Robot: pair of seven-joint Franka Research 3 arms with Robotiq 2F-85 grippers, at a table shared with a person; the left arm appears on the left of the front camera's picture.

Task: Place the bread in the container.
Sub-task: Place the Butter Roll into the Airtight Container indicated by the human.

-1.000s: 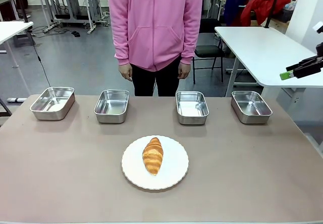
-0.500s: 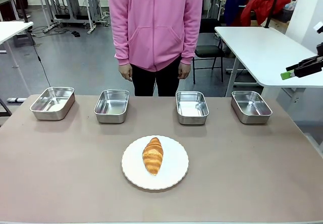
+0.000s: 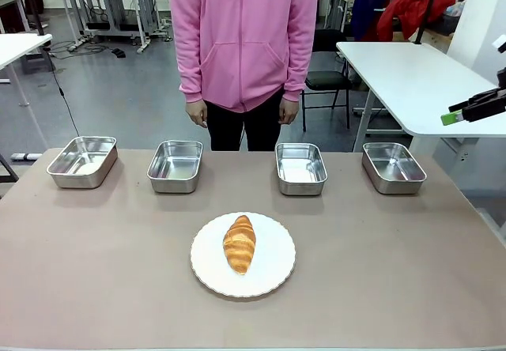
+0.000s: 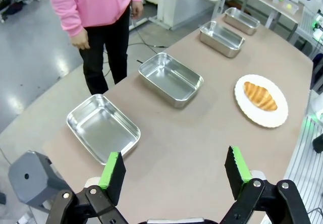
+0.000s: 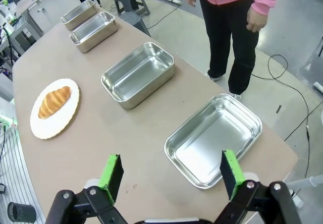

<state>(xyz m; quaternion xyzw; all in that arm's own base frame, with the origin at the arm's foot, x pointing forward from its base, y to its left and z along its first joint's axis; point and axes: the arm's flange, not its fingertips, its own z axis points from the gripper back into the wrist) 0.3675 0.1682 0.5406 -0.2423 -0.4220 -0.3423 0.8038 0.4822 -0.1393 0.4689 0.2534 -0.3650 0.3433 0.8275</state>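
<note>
The bread [image 3: 239, 243], a golden-brown croissant, lies on a round white plate [image 3: 273, 276] at the middle front of the table. Several alike steel pans stand empty in a row behind it: [image 3: 82, 161], [image 3: 175, 165], [image 3: 300, 167], [image 3: 393, 167]. Which one is the container I cannot tell. My right gripper [image 3: 468, 107] hovers high off the table's far right corner. In its wrist view the right gripper [image 5: 170, 173] is open and empty above a pan [image 5: 214, 138]. My left gripper [image 4: 175, 166] is open and empty above the table's left end, near a pan [image 4: 103, 127]. The bread [image 4: 260, 95] lies far from both.
A person in a pink hoodie [image 3: 243, 35] stands at the far side, hands [image 3: 198, 112] hanging at the sides, away from the table. A white table [image 3: 411, 74] stands behind on the right.
The right gripper has edged slightly to the right at the picture's edge. Nothing else has moved.
</note>
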